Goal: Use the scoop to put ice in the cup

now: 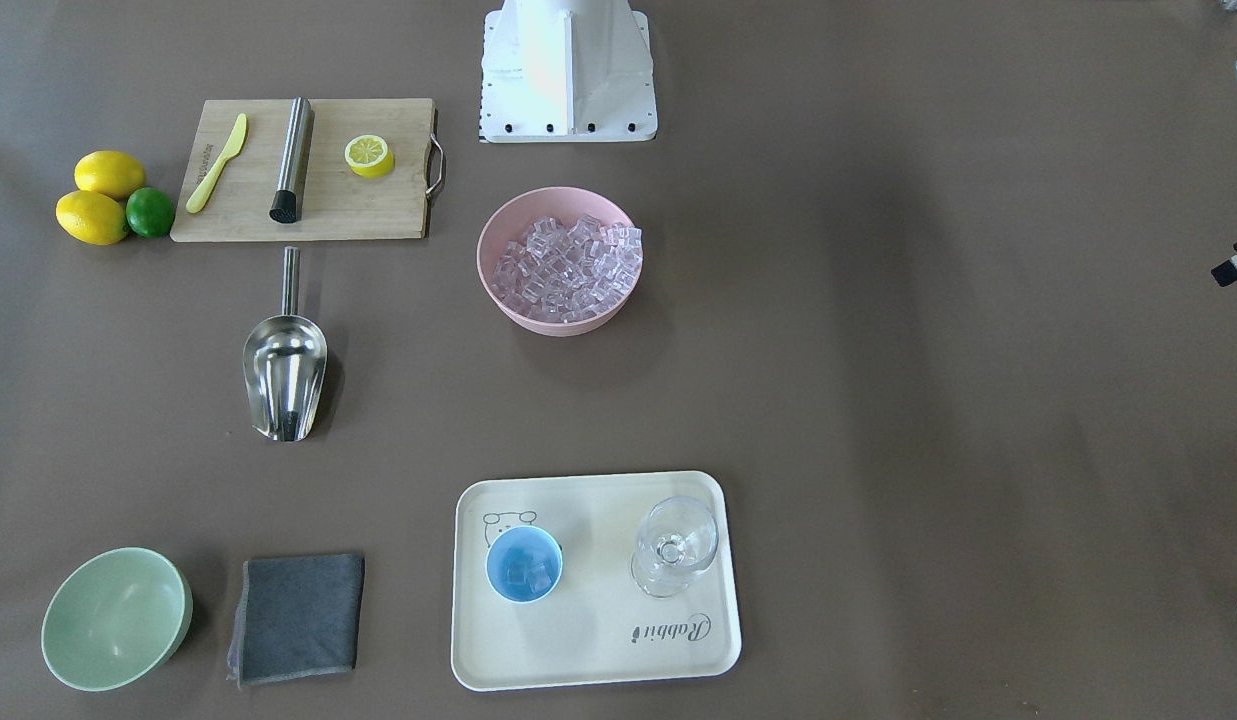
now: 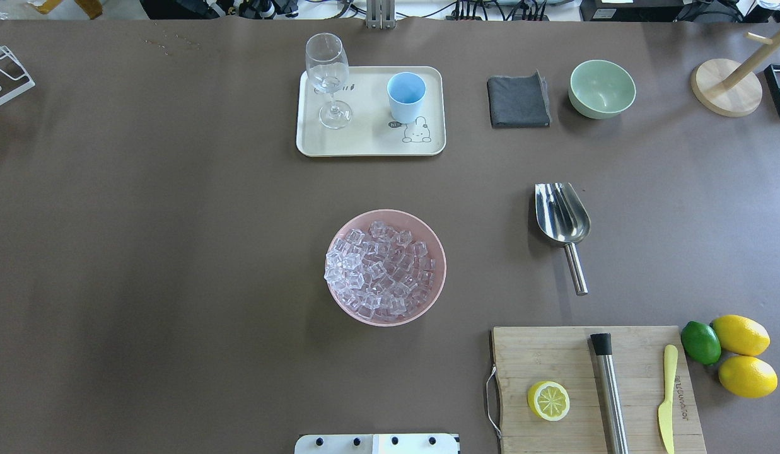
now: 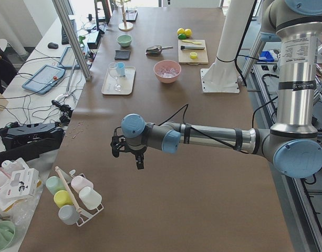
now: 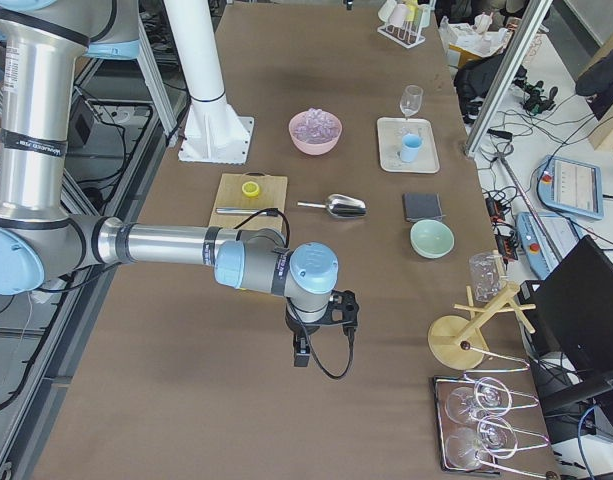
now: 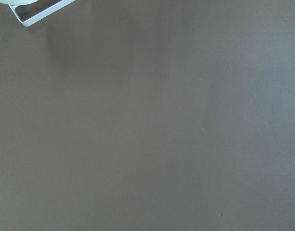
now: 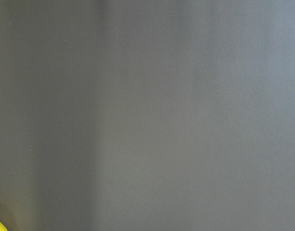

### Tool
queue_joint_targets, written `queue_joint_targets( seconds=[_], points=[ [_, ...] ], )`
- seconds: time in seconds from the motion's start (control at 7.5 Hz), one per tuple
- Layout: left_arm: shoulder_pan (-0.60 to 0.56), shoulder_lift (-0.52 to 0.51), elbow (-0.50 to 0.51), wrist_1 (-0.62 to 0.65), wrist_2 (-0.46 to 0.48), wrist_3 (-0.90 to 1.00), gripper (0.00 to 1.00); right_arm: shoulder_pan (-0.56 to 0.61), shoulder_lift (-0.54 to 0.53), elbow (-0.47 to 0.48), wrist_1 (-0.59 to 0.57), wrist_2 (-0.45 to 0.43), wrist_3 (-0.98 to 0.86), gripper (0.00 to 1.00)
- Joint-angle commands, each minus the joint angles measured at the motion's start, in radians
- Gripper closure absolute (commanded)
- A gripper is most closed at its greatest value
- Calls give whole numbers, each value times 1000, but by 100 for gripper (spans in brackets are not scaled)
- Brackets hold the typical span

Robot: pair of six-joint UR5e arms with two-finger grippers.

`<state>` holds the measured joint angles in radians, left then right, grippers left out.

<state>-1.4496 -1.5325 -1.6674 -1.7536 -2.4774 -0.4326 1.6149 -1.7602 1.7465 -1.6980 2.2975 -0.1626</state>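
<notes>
The ice (image 2: 380, 271) fills a pink bowl (image 2: 435, 296) at the table's middle. The light-blue cup (image 1: 523, 565) stands on a cream tray (image 1: 598, 650) and holds a few ice cubes. It also shows in the overhead view (image 2: 407, 96). The steel scoop (image 2: 561, 214) lies empty on the table, its handle towards the cutting board, with no gripper near it. My left gripper (image 3: 130, 152) hangs over bare table far to the left. My right gripper (image 4: 321, 330) hangs over bare table far to the right. Both are open.
A stemmed glass (image 2: 327, 72) stands on the tray next to the cup. A cutting board (image 2: 594, 384) holds a lemon half, a steel cylinder and a yellow knife. Lemons and a lime (image 2: 730, 350), a green bowl (image 2: 601, 88) and a grey cloth (image 2: 519, 101) lie on the right.
</notes>
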Motion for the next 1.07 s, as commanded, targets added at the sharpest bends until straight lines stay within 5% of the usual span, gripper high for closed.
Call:
queue_joint_targets(
  seconds=[0.0,0.93],
  points=[
    [2,0,0,0,0,0,3,22,8,-24,1,17,0,0],
    [2,0,0,0,0,0,3,26,5,-36,1,16,-2,0]
  ],
)
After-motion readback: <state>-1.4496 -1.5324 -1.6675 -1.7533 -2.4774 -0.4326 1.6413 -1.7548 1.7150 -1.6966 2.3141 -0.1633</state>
